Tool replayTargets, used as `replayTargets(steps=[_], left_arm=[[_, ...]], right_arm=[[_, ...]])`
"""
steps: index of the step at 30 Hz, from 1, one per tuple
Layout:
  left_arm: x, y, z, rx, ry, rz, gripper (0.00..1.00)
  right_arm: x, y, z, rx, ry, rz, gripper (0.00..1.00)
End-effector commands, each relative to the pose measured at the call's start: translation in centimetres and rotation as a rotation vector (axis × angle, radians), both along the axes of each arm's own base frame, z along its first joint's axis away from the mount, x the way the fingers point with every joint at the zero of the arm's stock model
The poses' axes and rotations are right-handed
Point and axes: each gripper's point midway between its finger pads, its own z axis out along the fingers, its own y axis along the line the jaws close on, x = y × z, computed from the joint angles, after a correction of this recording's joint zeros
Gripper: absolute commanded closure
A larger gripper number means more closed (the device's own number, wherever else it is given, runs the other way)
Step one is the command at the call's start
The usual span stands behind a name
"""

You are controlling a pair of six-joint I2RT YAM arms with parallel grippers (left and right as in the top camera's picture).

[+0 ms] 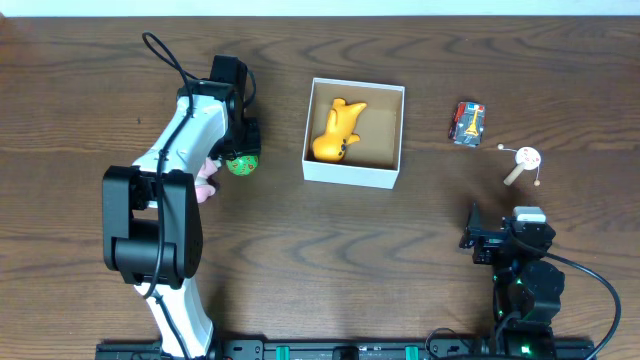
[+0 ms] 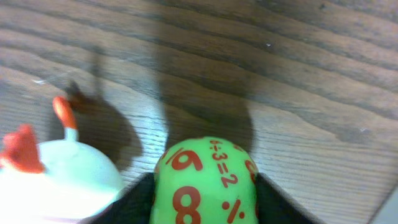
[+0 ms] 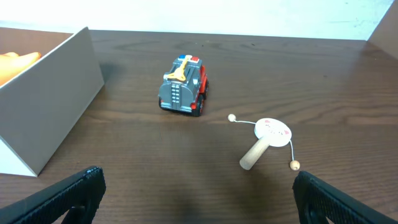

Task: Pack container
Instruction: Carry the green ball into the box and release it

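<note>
Left gripper (image 2: 205,186) clenched on green ball (image 2: 205,183), red numbers showing, dark fingers either side. White toy with red crest (image 2: 56,171) just beside it on table (image 1: 420,230). Container (image 1: 350,172) mid-table, right of left gripper, apart from it; yellow toy (image 1: 338,130) inside. Right gripper (image 3: 199,193) spread wide, grasping nothing, raised above table near its edge. Toy truck (image 3: 183,86) and little rattle drum (image 3: 266,142) ahead of it, outside container.

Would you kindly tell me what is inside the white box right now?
One yellow toy animal lies in the container, on its tan floor. The floor beneath the toy is covered, so anything under it cannot be seen.
</note>
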Motion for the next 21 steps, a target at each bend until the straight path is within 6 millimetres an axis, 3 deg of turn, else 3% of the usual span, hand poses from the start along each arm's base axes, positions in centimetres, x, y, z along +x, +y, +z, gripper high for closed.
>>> replayTargets(steps=[1,6,9,12,17,21], left_arm=[[-0.5,-0.5,-0.6,-0.034,0.026,-0.014,0.93],[0.0,-0.5,0.1,-0.036,0.006,-0.014,0.94],[1.3,-0.8,2.5,-0.043,-0.051,-0.017,0.94],[3.3,-1.9,6.8,-0.074,-0.151,-0.035,0.94],[5.7,-5.6,15.7,-0.179,-0.354,-0.107,0.94],[5.7,-9.1,19.9,-0.255,-0.444,-0.185,0.94]], right_arm=[[0.0,0.4,-0.2,0.001,0.005,0.014,0.01],[0.0,0.4,-0.2,0.002,0.004,0.014,0.01],[0.0,0.4,-0.2,0.002,0.004,0.014,0.01],[0.0,0.4,-0.2,0.002,0.004,0.014,0.01],[0.0,0.4,-0.2,0.002,0.004,0.014,0.01],[0.0,0.4,-0.2,0.002,0.004,0.014,0.01]])
